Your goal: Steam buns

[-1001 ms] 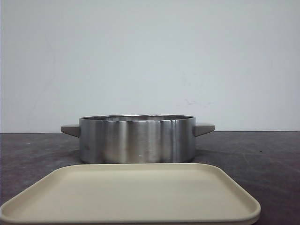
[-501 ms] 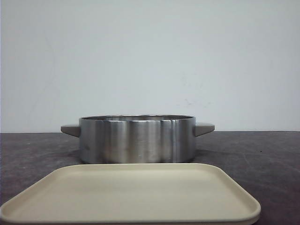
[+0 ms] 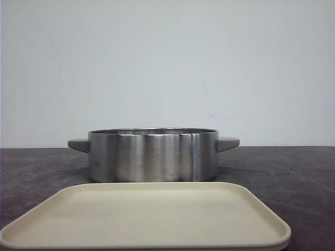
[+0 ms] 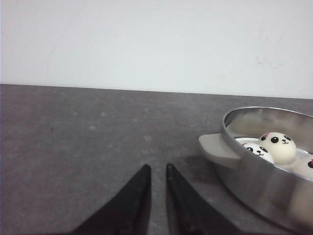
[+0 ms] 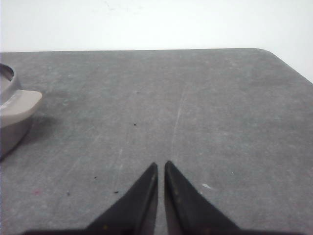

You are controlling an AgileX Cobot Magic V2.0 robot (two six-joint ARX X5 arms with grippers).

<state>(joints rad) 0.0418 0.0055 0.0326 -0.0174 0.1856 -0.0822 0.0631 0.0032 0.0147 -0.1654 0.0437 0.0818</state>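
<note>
The buns (image 4: pixel 277 146) sit inside the pot (image 3: pixel 153 156); its wall hides them from the front, and only three show, one cut off. Both tools, left (image 4: pixel 157 169) and right (image 5: pixel 161 165), are nearly closed, holding nothing, above the counter (image 5: pixel 195 112).

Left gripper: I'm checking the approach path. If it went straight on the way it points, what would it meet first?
Only bare table; the way looks free. The left gripper points past the pot, whose handle lies off to one side, though depth is unclear.
</note>
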